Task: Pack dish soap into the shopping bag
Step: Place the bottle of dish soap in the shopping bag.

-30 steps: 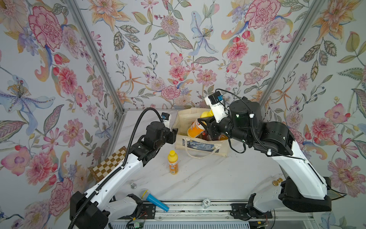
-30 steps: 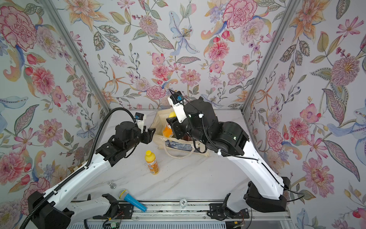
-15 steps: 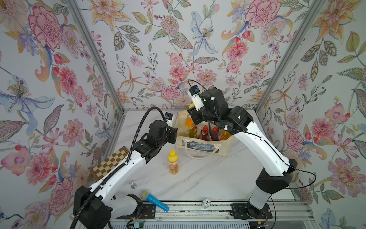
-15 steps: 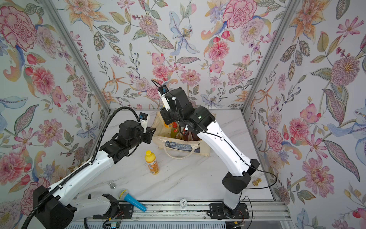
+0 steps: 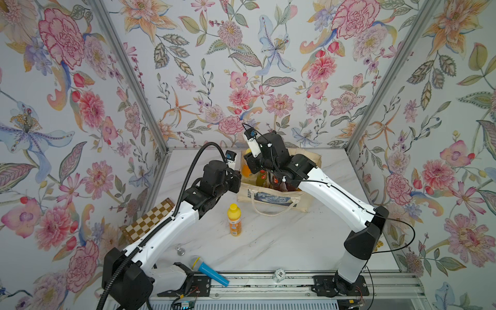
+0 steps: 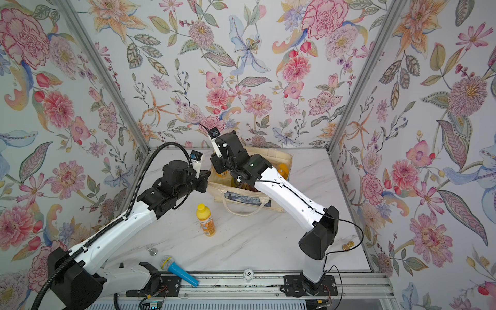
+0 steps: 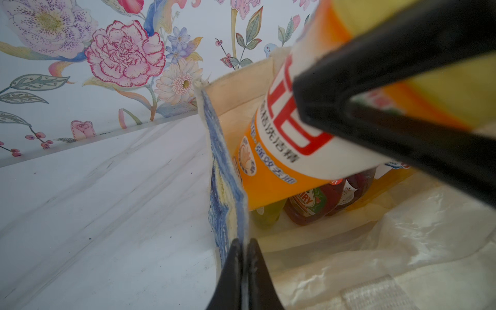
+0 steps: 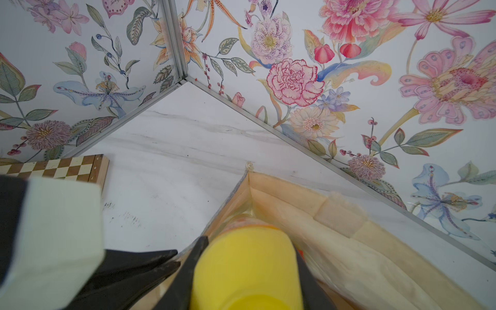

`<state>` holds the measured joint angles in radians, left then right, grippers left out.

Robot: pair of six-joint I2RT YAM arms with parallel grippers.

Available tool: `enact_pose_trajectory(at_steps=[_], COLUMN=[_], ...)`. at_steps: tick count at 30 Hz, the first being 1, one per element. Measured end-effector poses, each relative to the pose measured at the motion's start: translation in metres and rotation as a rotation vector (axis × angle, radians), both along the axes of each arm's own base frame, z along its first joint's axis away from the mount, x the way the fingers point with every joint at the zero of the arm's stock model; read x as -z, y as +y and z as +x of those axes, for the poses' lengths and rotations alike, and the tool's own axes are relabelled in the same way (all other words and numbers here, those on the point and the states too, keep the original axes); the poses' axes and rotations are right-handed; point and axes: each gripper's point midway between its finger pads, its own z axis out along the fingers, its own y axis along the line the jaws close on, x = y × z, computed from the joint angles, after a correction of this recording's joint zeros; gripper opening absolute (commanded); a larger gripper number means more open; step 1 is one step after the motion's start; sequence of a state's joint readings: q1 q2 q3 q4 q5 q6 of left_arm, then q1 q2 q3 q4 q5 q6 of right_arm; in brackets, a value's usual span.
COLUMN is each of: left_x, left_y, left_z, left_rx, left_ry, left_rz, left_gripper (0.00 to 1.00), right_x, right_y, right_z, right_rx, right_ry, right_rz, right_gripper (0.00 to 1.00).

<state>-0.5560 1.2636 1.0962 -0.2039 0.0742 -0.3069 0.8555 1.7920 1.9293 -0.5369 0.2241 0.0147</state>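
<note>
Packing is nearly done: your left jaws clamp the bag [image 5: 271, 197] rim, your right jaws grip an orange bottle [image 7: 268, 174] inside beside perhaps four others [image 7: 314, 204], and the last bottle [image 5: 234, 220] waits on the tabletop [image 5: 281, 241].

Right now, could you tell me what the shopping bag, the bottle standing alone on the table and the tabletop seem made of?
Shopping bag: cream woven cloth, probably canvas; matte, slumping walls, frayed rim.
Lone bottle: likely plastic; glossy orange body, yellow cap, printed label.
Tabletop: white with grey veins, smooth; marble or marble-look laminate, cannot tell which.
</note>
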Motion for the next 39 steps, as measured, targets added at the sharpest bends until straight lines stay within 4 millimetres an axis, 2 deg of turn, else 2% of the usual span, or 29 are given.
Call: enact_pose_trajectory(at_steps=[2, 13, 22, 27, 39], left_x=[0.0, -0.005, -0.009, -0.008, -0.008], left_y=[-0.001, -0.006, -0.01, -0.01, -0.01], left_z=[0.001, 0.0, -0.001, 0.0, 0.0], left_rx=[0.003, 0.023, 0.039, 0.039, 0.037], left_ry=[-0.001, 0.001, 0.001, 0.003, 0.01], left_rz=[-0.003, -0.028, -0.042, -0.041, -0.045], left_gripper=[0.0, 0.0, 0.0, 0.0, 0.0], right_x=[0.009, 0.06, 0.07, 0.079, 0.142], right_y=[0.0, -0.002, -0.006, 0.0, 0.012], right_z=[0.005, 0.024, 0.04, 0.046, 0.06], right_rx=[0.006, 0.018, 0.027, 0.024, 0.027], right_ry=[0.001, 0.013, 0.007, 0.005, 0.077], right_rz=[0.0, 0.013, 0.066, 0.071, -0.007], right_gripper=[0.03, 0.02, 0.02, 0.02, 0.01])
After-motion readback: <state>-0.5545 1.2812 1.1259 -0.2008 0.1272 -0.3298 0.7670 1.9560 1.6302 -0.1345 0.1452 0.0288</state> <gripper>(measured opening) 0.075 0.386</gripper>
